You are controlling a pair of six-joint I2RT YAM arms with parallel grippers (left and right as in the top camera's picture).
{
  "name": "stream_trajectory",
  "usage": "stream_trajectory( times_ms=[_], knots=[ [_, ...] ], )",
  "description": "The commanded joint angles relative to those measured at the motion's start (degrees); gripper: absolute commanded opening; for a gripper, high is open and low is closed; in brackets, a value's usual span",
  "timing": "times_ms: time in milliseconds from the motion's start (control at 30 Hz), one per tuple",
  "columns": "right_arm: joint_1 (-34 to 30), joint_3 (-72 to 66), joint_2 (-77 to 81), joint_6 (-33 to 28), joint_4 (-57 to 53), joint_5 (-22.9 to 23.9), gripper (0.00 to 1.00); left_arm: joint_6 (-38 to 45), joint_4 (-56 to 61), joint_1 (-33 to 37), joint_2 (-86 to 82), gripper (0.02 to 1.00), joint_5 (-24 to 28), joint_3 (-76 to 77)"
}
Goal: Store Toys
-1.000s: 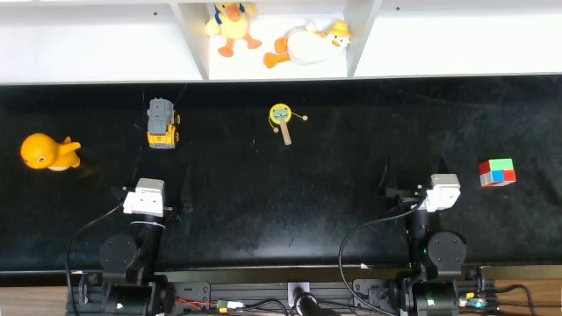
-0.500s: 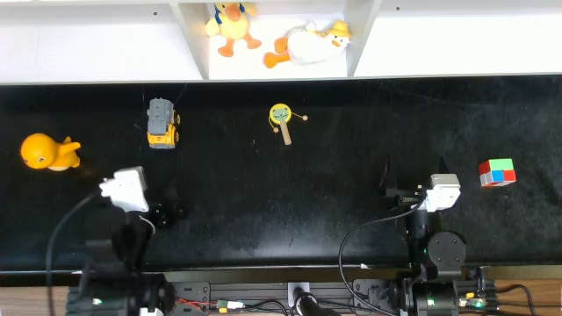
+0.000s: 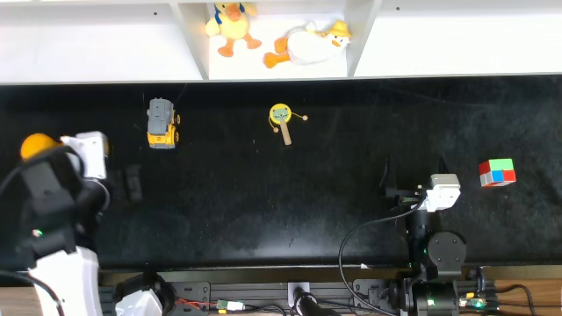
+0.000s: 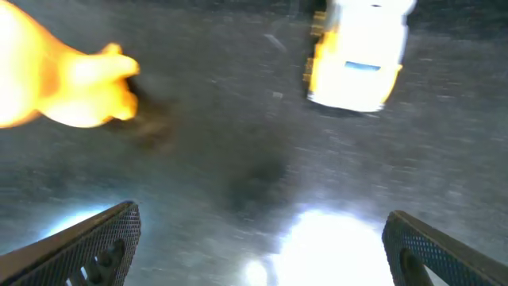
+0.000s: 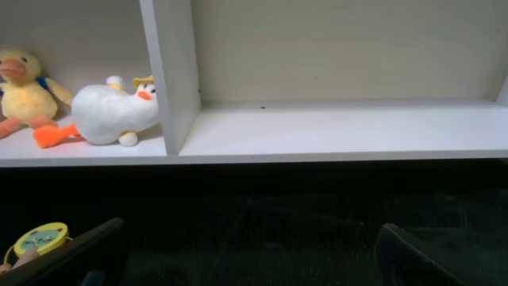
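The left gripper (image 4: pixel 262 238) is held spread wide over the black table (image 4: pixel 238 159), with nothing pinched. An orange toy duck (image 4: pixel 55 75) and a yellow toy truck (image 4: pixel 357 59) are seen ahead of it, well apart. The right gripper (image 5: pixel 254 254) is likewise spread, faced toward the white shelf (image 5: pixel 333 127).

Lots of open tabletop (image 3: pixel 281 202) on the arms' side of the toy truck (image 3: pixel 162 122). An orange duck (image 3: pixel 35 144) blocks its left, a little rattle (image 3: pixel 281 116) its right.
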Motion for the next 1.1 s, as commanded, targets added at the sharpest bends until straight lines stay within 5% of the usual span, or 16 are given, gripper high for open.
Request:
stream_trajectory(
  times_ms=[33,433,900,1100],
  knots=[
    [-0.3,-0.8,-0.6,0.3,0.2,0.2,0.996,12.5,0.2,9.5,1.9,0.996,5.8,5.1],
    [-0.3,-0.8,-0.6,0.3,0.3,0.2,0.996,17.4,4.4,35.9,4.8,0.996,22.1,7.7],
    [-0.3,-0.8,-0.6,0.3,0.2,0.2,0.996,17.7,20.0,33.9,20.2,0.996,22.0,8.1],
    [-0.3,-0.8,-0.6,0.3,0.3,0.2,0.993,17.7,22.9,28.3,23.9,0.998,17.0,8.1]
  ],
)
